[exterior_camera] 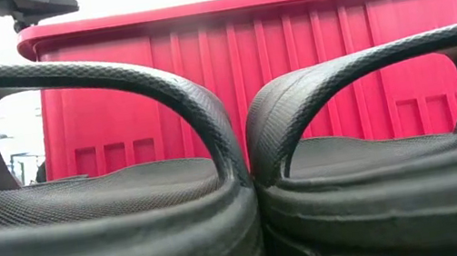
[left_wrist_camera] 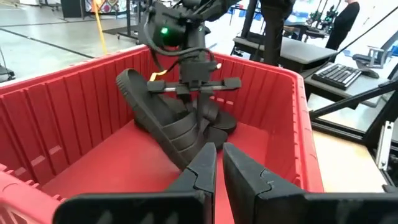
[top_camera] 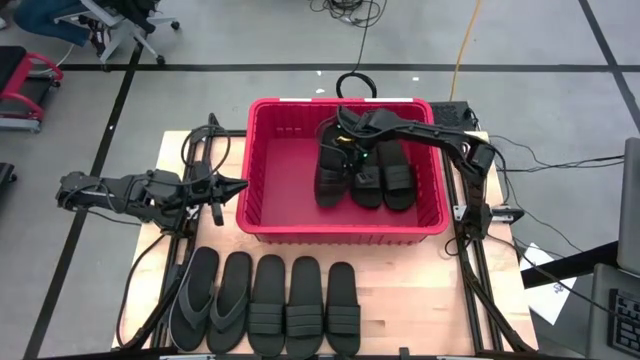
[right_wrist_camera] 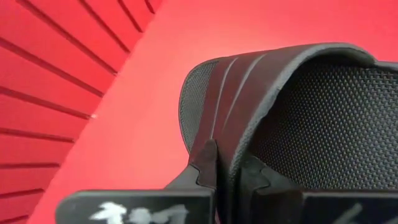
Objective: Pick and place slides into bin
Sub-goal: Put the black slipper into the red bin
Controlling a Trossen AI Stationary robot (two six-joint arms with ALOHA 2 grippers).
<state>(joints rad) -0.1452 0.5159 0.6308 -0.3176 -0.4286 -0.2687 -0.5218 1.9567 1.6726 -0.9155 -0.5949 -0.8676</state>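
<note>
The red bin [top_camera: 262, 170] stands at the table's far middle. Two black slides [top_camera: 398, 180] lie flat on its floor at the right. My right gripper [right_wrist_camera: 227, 163] reaches in from the right and is shut on a third slide [top_camera: 330, 178] with a ribbed band. That slide leans steeply in the left wrist view [left_wrist_camera: 149, 106]. My left gripper [left_wrist_camera: 219, 162] hovers shut and empty just outside the bin's left wall [top_camera: 243, 190]. Several more slides [top_camera: 290, 305] lie side by side by the near edge, soles on the table. My right gripper pinches the edge of the slide's band strap [right_wrist_camera: 239, 134] between its two fingers, coming slantwise from above. The slide sits tilted inside the bin, one end raised [left_wrist_camera: 127, 81]. Its lower end reaches toward the bin floor and is hidden behind my left fingers.
The bin floor's left half [top_camera: 280, 180] is bare. Two thong-strapped slides [top_camera: 210, 300] sit at the left of the near row. The low view is filled by two slides [exterior_camera: 131, 208] with the bin wall [exterior_camera: 292, 63] behind. Cables and frame rails run along both table sides.
</note>
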